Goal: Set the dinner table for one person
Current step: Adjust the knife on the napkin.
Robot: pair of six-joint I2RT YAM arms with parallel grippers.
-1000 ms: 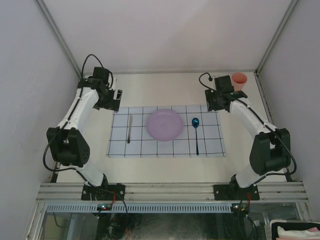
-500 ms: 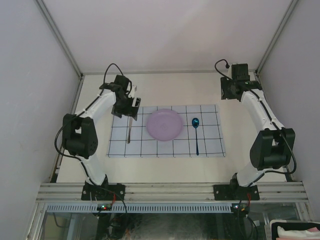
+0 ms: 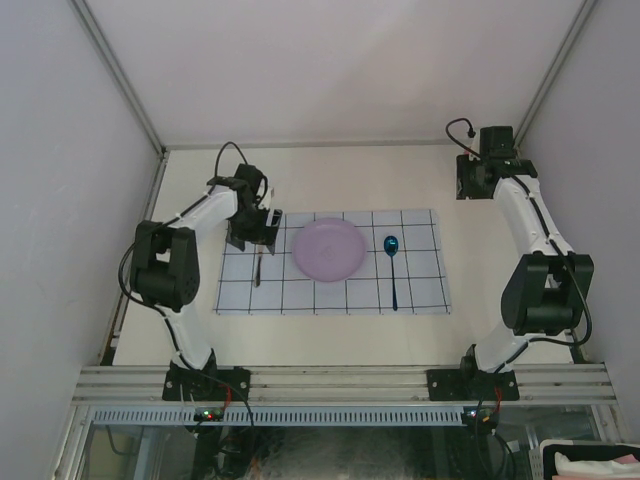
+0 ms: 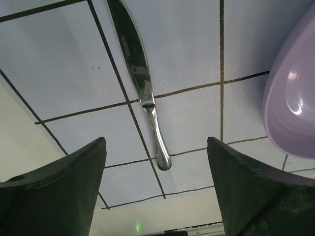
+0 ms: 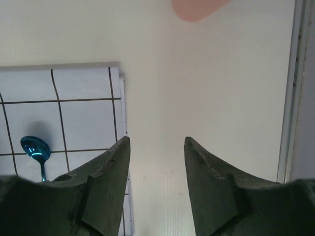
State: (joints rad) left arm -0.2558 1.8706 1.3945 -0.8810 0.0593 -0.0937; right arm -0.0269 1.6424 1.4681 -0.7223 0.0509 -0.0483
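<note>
Left gripper [image 4: 155,141] was spread wide over the knife [image 4: 140,78] on the mat [image 4: 74,64], holding nothing. Right gripper [image 5: 157,142] was spread too, empty, over bare table [image 5: 231,88] by the far-right corner. Table ran under both arms, mat at its middle.

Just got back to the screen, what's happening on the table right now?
The left pincer hovers open over the knife, which lies on the gridded cloth left of the purple plate; nothing is gripped. The blue spoon lies right of the plate. The right pincer, open and empty, is at the far right corner of the table, with the pink cup just ahead of it.
</note>
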